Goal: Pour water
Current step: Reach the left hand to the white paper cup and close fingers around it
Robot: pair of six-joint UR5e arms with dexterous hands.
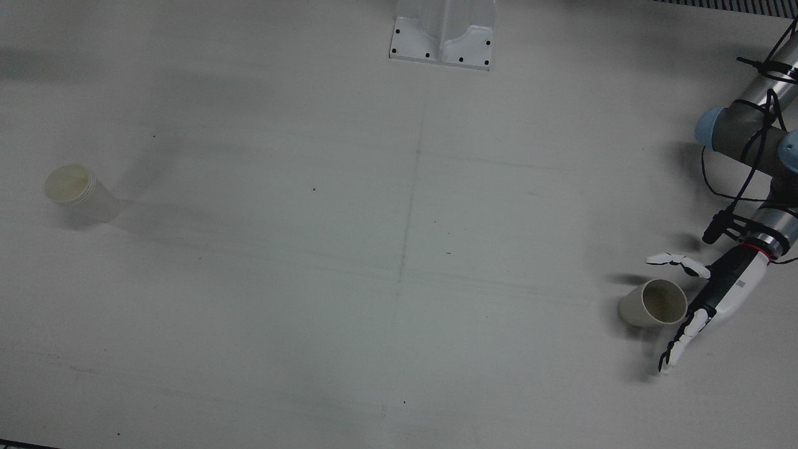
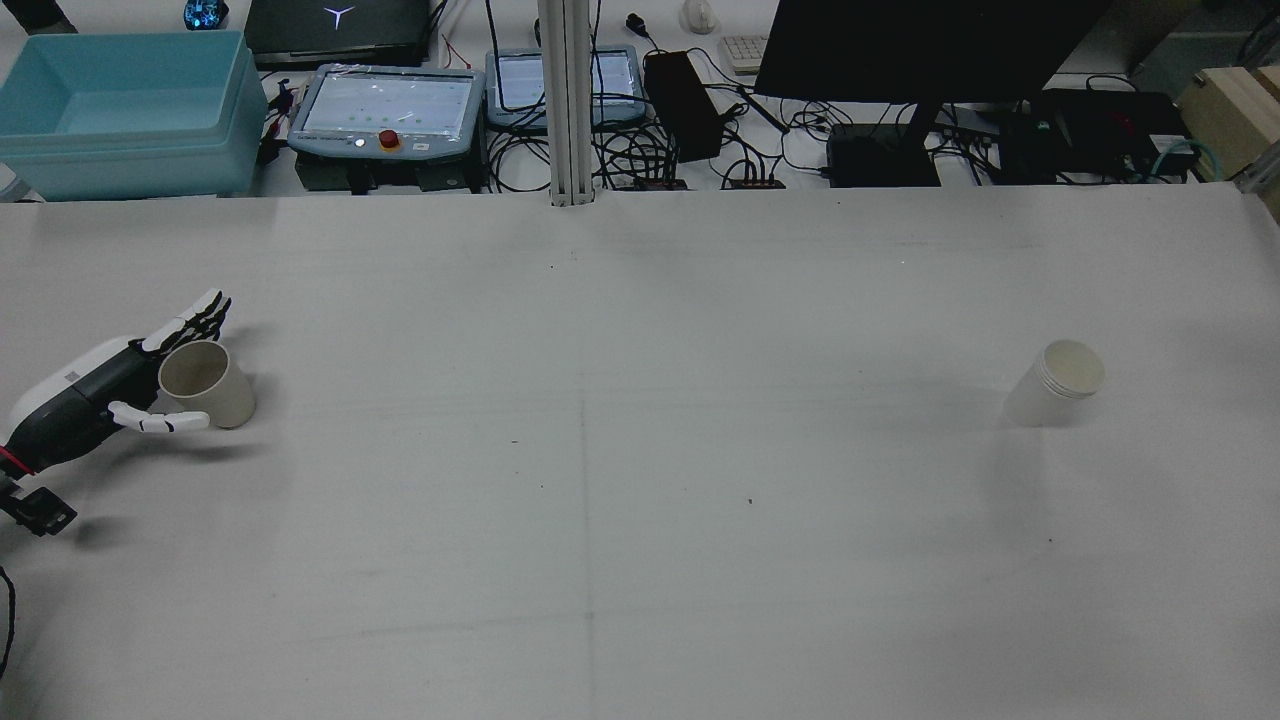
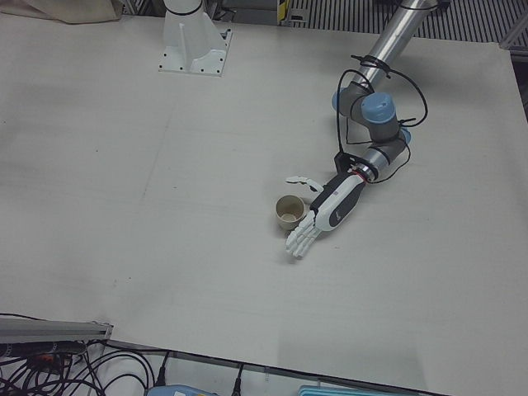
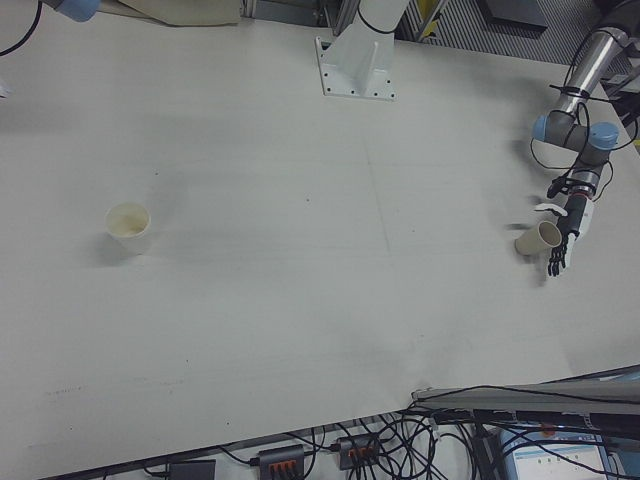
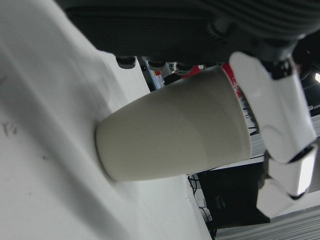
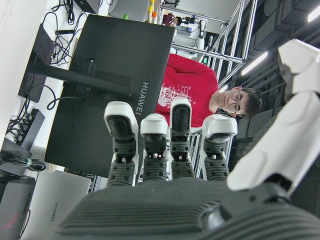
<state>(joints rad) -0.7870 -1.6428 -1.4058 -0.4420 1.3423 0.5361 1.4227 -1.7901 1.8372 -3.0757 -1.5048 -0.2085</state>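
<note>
We judge the pour to be at its very beginning — nothing has been lifted and no water has moved that we can see. Our left robot hand (image 2: 100,385) is spread wide around the beige paper cup (image 2: 208,384), which stands upright on the desk (image 2: 640,560) near its left edge; the long fingers (image 2: 195,318) lie straight along the cup's far side and the thumb (image 2: 160,422) reaches along its near side, but nothing has closed on the wall. In the left hand view the cup sits close against the palm with its base flat on the desk, though we cannot tell whether any finger actually touches it. The second cup, a white ribbed paper cup (image 2: 1056,383), stands upright well apart on the opposite half of the desk, untouched. Our right robot hand (image 6: 170,150) shows only in its own camera — fingers partly curled and apart, holding nothing, pointed away from the desk toward a monitor and a person beyond. What is left, as we read it: close on the beige cup, lift it, carry it across, tip it over the white one. Whether either cup holds water we cannot tell.
</note>
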